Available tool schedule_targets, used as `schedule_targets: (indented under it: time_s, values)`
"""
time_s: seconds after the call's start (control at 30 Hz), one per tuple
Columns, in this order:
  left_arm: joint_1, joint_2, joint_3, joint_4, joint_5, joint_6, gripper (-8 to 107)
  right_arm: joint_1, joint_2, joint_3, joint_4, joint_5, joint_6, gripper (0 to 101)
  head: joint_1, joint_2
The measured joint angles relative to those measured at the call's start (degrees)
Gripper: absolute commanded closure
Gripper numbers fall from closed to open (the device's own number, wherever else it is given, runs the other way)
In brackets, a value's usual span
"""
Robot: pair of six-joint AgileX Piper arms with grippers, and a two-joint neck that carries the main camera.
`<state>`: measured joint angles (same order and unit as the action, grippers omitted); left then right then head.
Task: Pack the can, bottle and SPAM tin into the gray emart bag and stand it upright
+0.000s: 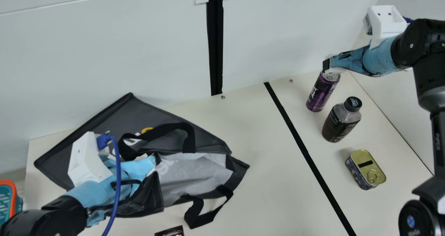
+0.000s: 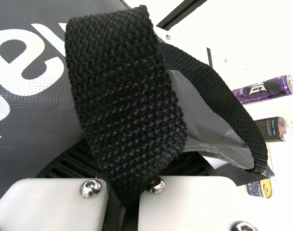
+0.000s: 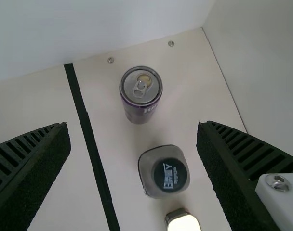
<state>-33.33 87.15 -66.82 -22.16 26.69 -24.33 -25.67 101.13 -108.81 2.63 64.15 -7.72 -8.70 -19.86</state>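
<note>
The gray bag (image 1: 132,114) lies on its side at the left of the main view, its pale mouth facing right. My left gripper (image 1: 139,168) is at its near left part; in the left wrist view, the left gripper (image 2: 125,192) is shut on a black handle strap (image 2: 122,91). Over the purple can (image 1: 321,93) my right gripper (image 1: 328,65) stands open; in the right wrist view, the right gripper (image 3: 132,124) has the upright can (image 3: 140,91) between and beyond its spread fingers. The upright bottle (image 1: 340,121) and SPAM tin (image 1: 365,170) stand nearer on the right side.
A black tape line (image 1: 309,156) crosses the table (image 1: 271,194) between bag and goods. White panels rise behind and at the right. An orange-rimmed teal basket (image 1: 10,197) is at the far left, and a small dark packet (image 1: 170,232) lies at the near edge.
</note>
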Motion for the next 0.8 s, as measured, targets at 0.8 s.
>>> schedule_targets:
  time_s: [0.8]
  values:
    - [0.00,0.00,0.00,0.00,0.00,0.00,107,0.05,20.15,-19.33,0.86,5.73,-2.70,6,0.00,0.00]
